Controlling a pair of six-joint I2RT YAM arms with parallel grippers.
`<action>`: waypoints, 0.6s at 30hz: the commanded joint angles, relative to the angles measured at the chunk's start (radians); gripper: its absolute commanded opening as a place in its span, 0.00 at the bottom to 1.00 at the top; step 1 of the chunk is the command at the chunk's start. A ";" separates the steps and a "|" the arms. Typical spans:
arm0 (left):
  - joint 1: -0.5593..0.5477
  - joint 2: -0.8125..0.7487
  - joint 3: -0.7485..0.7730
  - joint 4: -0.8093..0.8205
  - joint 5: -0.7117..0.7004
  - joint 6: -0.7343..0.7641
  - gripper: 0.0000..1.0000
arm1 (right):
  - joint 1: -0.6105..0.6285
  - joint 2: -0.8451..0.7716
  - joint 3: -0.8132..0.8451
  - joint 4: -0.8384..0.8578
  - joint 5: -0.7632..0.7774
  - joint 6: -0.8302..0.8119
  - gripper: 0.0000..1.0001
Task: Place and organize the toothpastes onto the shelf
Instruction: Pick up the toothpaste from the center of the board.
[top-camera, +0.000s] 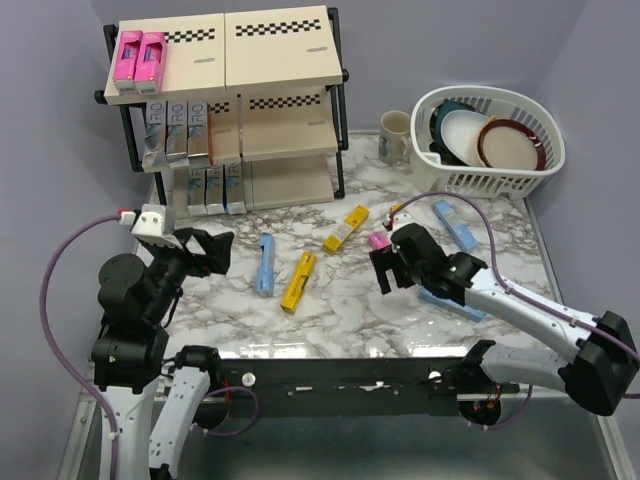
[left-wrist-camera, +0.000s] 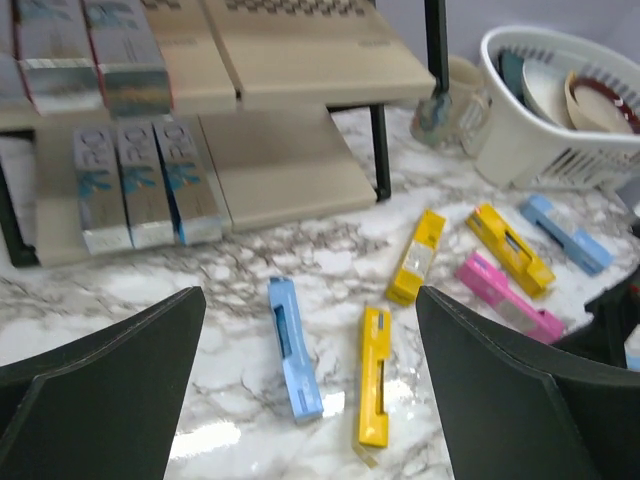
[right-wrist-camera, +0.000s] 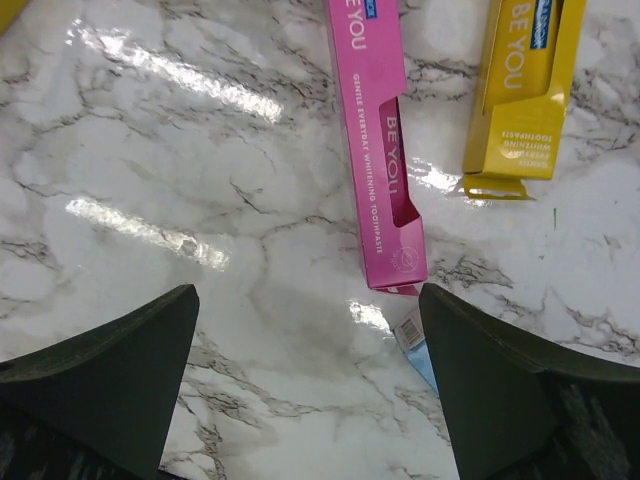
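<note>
At the near-left corner of the marble table (top-camera: 330, 310), the left gripper (top-camera: 222, 252) hung above the surface with jaws spread wide and nothing between them. Its fingers (left-wrist-camera: 110, 385) framed loose cartons but touched none. The right gripper (top-camera: 382, 272) was equally wide and empty over the middle-right of the table. Its fingers (right-wrist-camera: 100, 385) cleared the marble. The pink toothpaste (left-wrist-camera: 505, 295) lay flat just ahead of that gap, with one of the three yellow toothpastes (left-wrist-camera: 373, 375) beside it, not touching. A light-blue toothpaste (left-wrist-camera: 295, 350) lay flat just left of the nearest yellow one. A second light-blue carton (top-camera: 455, 222) sat near the right edge, and a third (top-camera: 452, 302) was partly hidden under the right arm. The shelf (top-camera: 285, 55) stood at the far left. It carried two pink cartons (top-camera: 140, 55) at the left end of the top board. Silver cartons (top-camera: 175, 130) stood in a row on the left of the middle board, and more stood on the bottom board (top-camera: 210, 187). The right half of each board showed bare beige. Open marble ran between the shelf front and the loose cartons. The white dish basket (top-camera: 520, 180) filled the far-right corner, with a mug (top-camera: 395, 135) just beside it.
</note>
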 joint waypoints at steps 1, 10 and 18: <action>-0.010 -0.058 -0.145 0.078 0.189 -0.079 0.99 | -0.097 0.121 0.025 -0.004 -0.122 0.031 1.00; -0.021 -0.034 -0.442 0.363 0.353 -0.197 0.99 | -0.196 0.305 0.050 0.025 -0.194 -0.013 0.94; -0.058 -0.037 -0.498 0.368 0.284 -0.156 0.99 | -0.213 0.403 0.082 0.000 -0.249 -0.019 0.82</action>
